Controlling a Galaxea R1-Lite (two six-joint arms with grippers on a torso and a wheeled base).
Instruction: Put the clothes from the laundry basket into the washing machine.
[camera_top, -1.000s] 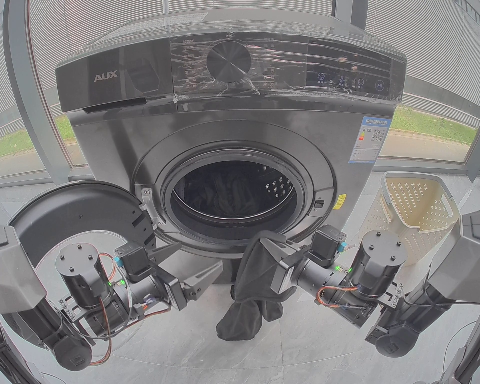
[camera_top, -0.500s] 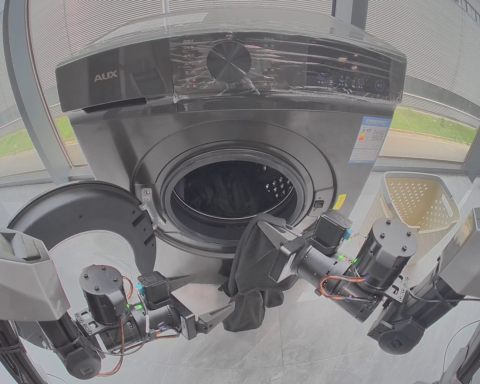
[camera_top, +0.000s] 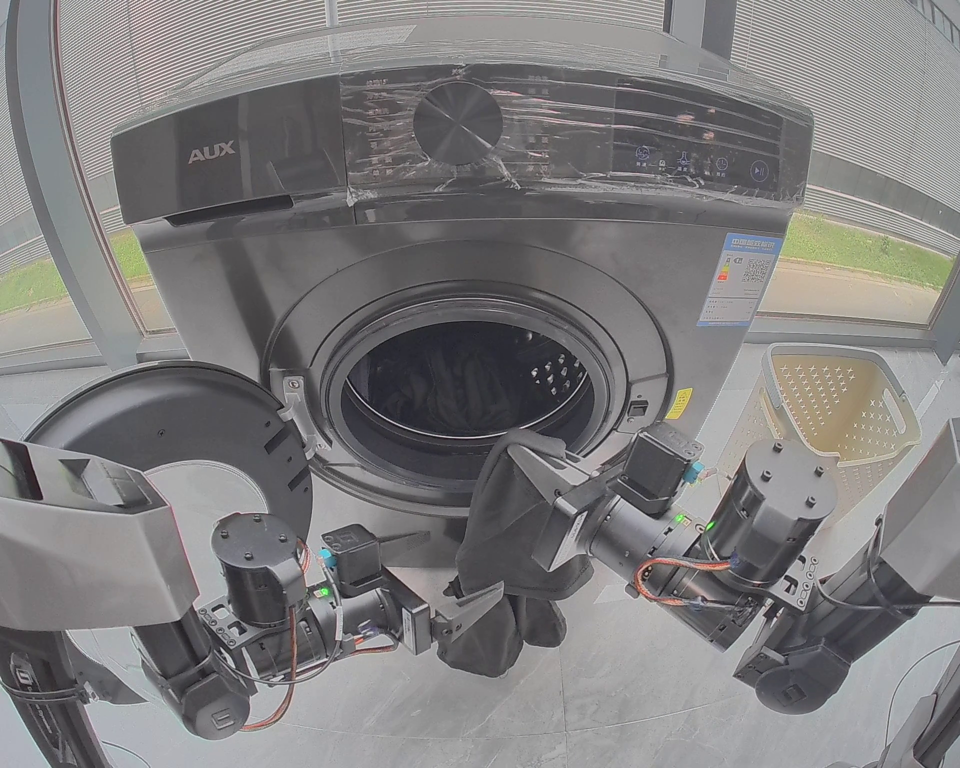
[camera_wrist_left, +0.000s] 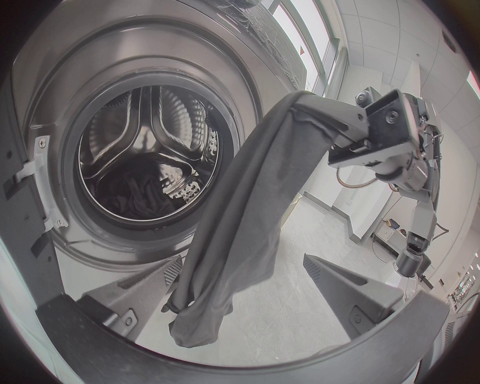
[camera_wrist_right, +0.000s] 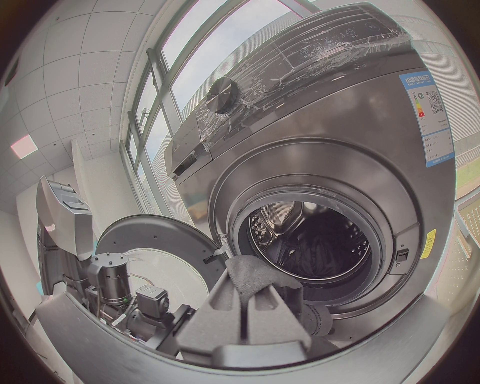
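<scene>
Gripping a dark garment (camera_top: 500, 540) tight in the right gripper (camera_top: 520, 455), just before the washing machine (camera_top: 470, 250) mouth, cloth dangling floorward. Holding the left gripper (camera_wrist_left: 242, 259) spread wide around the hanging tail. Showing dark clothes (camera_top: 445, 385) already in the drum, laundry basket (camera_top: 850, 400) standing just right of the machine.

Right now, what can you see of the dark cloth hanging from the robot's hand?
The dark cloth is soft, dark grey fabric, bunched and creased. Its top is pinched in the shut right hand, and the rest hangs limp in front of the open washing machine. Its lower end dangles between the fingers of the open left hand.
</scene>
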